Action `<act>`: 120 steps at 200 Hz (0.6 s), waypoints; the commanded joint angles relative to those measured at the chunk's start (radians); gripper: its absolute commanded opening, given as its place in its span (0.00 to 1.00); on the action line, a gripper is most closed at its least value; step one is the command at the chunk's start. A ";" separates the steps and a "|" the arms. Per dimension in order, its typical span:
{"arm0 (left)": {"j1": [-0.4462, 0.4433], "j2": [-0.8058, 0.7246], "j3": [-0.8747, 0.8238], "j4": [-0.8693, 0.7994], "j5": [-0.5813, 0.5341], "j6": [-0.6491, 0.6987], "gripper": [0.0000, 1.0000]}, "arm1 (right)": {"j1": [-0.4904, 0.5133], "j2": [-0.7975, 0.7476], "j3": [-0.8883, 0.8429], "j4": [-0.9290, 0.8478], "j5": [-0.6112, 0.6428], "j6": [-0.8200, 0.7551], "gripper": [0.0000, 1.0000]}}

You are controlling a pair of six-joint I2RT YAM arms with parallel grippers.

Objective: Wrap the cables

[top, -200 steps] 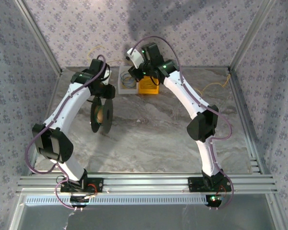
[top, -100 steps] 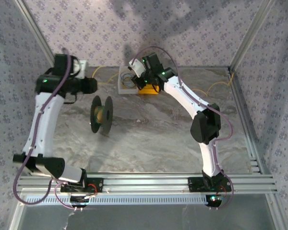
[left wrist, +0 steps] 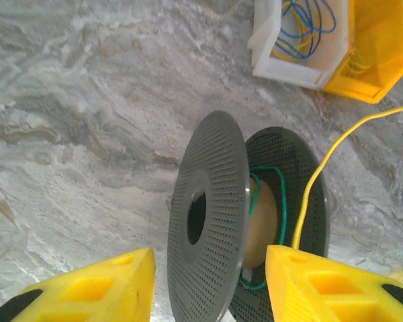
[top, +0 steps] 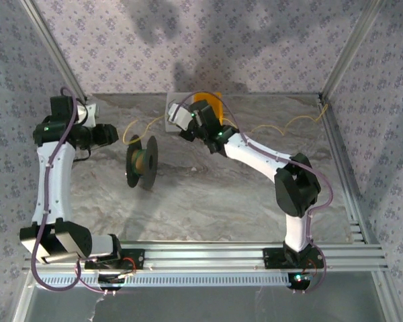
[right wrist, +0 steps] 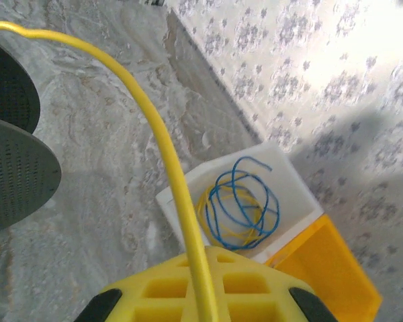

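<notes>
At the near edge of the grey marbled tabletop (top: 215, 194) the two white arms rise from their bases. The left arm reaches up the left side, and the left gripper (top: 111, 135) hangs just left of a black perforated spool (top: 142, 161) that stands on edge. In the left wrist view the left gripper (left wrist: 205, 275) has its yellow jaws partly open with nothing between them, and the spool (left wrist: 208, 215) stands beyond them. That view also shows the spool's brown cardboard core (left wrist: 262, 221) with a loop of green wire (left wrist: 279, 201) on it. The thin yellow wire (left wrist: 322, 168) drops from the upper right across the right flange and behind the right jaw. Farther back, the right gripper (top: 186, 127) sits beyond and to the right of the spool. Its jaws are clenched on the thin yellow wire (right wrist: 161, 147), which arches up out of the right gripper (right wrist: 201, 295) and away toward the spool (right wrist: 13, 168). From above, the wire (top: 282, 125) also trails wavily from that gripper to the far right corner post. At the far edge stands a white rectangular tray (top: 172, 114), touching a yellow plastic bin (top: 208, 106) on its right. The tray (right wrist: 299, 184) holds loose coils of blue and yellow wire (right wrist: 238, 201).
</notes>
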 commanded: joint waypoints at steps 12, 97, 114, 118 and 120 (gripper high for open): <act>0.006 0.003 -0.043 0.076 0.054 -0.020 0.47 | 0.037 -0.026 -0.083 0.309 0.098 -0.178 0.00; -0.008 0.000 -0.128 0.134 0.163 -0.038 0.46 | 0.057 0.033 -0.116 0.445 0.133 -0.250 0.00; -0.025 -0.005 -0.148 0.134 0.185 -0.032 0.46 | 0.056 0.047 -0.105 0.442 0.138 -0.254 0.00; -0.027 -0.008 -0.153 0.136 0.191 -0.031 0.46 | 0.057 0.052 -0.104 0.441 0.141 -0.256 0.00; -0.028 -0.009 -0.155 0.136 0.195 -0.031 0.46 | 0.056 0.054 -0.103 0.442 0.142 -0.256 0.00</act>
